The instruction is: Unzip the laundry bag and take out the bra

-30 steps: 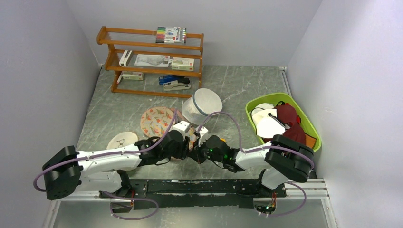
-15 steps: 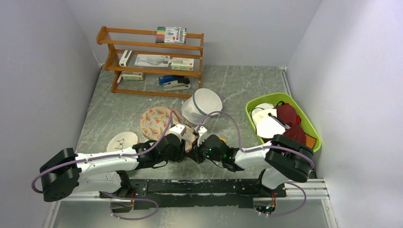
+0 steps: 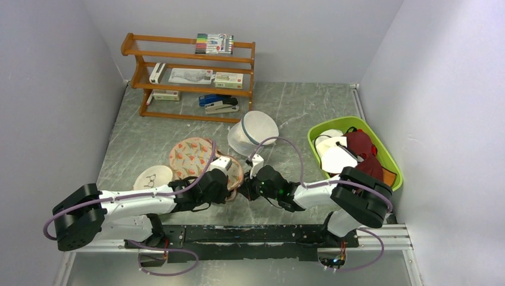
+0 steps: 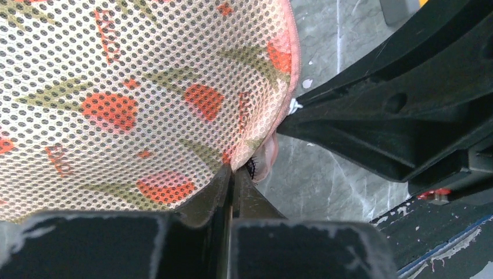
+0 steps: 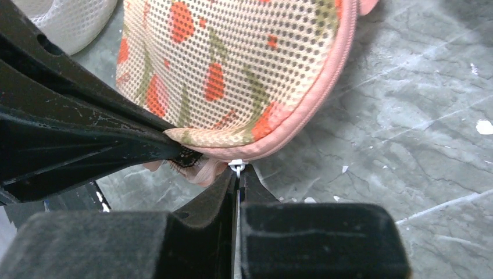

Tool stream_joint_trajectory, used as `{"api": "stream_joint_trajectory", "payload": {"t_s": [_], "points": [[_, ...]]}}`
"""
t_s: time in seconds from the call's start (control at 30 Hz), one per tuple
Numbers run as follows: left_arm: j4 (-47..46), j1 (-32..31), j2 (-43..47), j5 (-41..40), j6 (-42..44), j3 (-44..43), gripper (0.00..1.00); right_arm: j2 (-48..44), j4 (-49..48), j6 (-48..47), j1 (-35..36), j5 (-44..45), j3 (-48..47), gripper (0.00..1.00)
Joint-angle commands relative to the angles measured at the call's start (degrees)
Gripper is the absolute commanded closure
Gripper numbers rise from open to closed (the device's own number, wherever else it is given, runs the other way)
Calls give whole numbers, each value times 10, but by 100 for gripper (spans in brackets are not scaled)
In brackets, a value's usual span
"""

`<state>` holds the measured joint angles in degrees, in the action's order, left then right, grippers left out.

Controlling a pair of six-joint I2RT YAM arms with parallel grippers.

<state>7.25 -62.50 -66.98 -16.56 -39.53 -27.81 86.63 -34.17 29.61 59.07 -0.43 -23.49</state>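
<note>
The floral mesh laundry bag lies flat on the counter, its near lobe between the two arms. The left jaws are pressed together on the bag's fabric edge right by the zip. The right jaws pinch the small white zip pull at the pink seam. A short gap beside the pull shows a bit of dark lace, probably the bra. The task looks barely begun: both grips are set, nearly the whole zip is yet to be run open, and the bra is not out.
</note>
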Motion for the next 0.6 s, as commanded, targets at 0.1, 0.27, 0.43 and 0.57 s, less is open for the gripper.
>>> {"api": "stream_joint_trajectory", "payload": {"t_s": [0.1, 0.27, 0.43, 0.57], "points": [[28, -1, 9, -6, -24, 23, 93, -8, 14, 3, -41, 25, 4, 100], [19, -1, 7, 16, -27, 32, 93, 1, 23, -16, -98, 5, -11, 100], [24, -1, -15, 16, -30, 23, 93, 3, 39, -34, -124, -3, -27, 100], [51, 0, -52, -19, -53, -2, 93, -15, 17, -24, -113, -44, 4, 100]]}}
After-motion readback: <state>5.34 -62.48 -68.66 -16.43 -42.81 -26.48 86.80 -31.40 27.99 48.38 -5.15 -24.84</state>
